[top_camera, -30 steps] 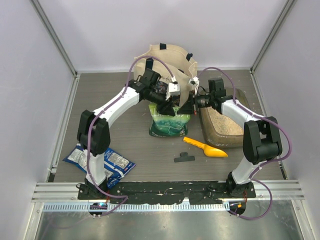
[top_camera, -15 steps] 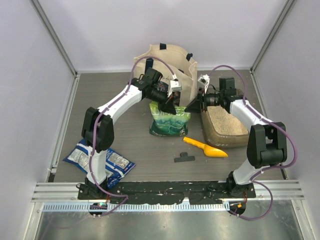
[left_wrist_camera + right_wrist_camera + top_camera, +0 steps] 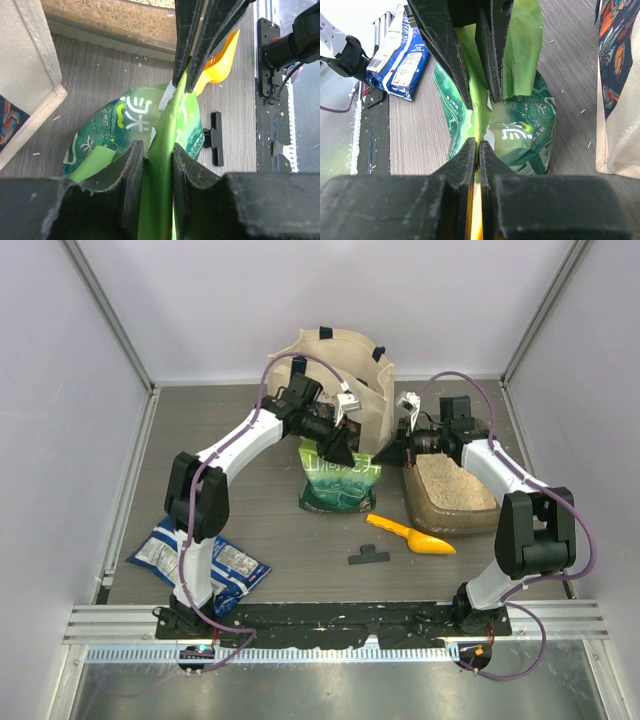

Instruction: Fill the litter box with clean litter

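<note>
The litter box (image 3: 447,524) sits at the right of the table, with pale beige litter (image 3: 452,485) in it. It also shows in the left wrist view (image 3: 115,37), its litter (image 3: 110,12) behind the wall. A green-and-white pouch (image 3: 338,485) stands upright to the left of the box. My left gripper (image 3: 337,451) is partly open around the pouch's top edge (image 3: 160,125). My right gripper (image 3: 384,457) is shut on the same top edge (image 3: 485,100), facing the left one. The pouch's opening is hidden between the fingers.
A cream canvas tote bag (image 3: 330,365) stands just behind the pouch. A yellow scoop (image 3: 412,536) and a black clip (image 3: 368,556) lie in front of the pouch and the box. A blue snack bag (image 3: 200,560) lies at the front left.
The right arm has drawn back to the right and the left gripper has shifted slightly. The pouch now stands taller, its top stretched between the two grippers. Only the right one stays shut on it.
</note>
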Robot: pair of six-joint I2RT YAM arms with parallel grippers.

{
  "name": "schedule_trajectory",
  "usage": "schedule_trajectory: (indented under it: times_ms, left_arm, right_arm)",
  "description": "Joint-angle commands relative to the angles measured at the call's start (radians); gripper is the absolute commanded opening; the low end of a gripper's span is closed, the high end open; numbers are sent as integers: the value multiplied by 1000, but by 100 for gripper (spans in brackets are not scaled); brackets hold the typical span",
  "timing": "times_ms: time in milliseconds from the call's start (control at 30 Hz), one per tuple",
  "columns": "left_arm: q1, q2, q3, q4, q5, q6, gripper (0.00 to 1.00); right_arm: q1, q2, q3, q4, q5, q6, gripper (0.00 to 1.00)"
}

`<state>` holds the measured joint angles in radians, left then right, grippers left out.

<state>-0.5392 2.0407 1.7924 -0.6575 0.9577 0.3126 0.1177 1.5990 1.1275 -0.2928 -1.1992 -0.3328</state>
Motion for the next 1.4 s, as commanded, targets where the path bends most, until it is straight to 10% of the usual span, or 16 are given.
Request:
schedule_trajectory:
  times_ms: [0,233,333,567,800,900,1367]
  left_arm:
    - [-18,35,59,90,59,-18,31]
    - [-62,78,105,145,49,-23,31]
    - [-64,81,101,160,26,-10,14]
    - [-62,75,81,128,12,17,0]
    - [-61,93,79,237,-8,-128,0]
    - [-56,95,78,274,-5,-207,0]
    - [-30,82,1,423,4,-428,0]
  right_arm:
    - [11,-16,25,-17,-30,-25,8]
    - [13,-7,29,-19,-20,-12,7]
    - [11,-8,26,-19,-10,1,7]
    - [-104,-121,54,6,124,65,55]
    - [-35,-217,75,-755,177,-849,61]
    - [54,-177,29,-986,262,-992,55]
    - [319,-107,-256,-415,412,-697,54]
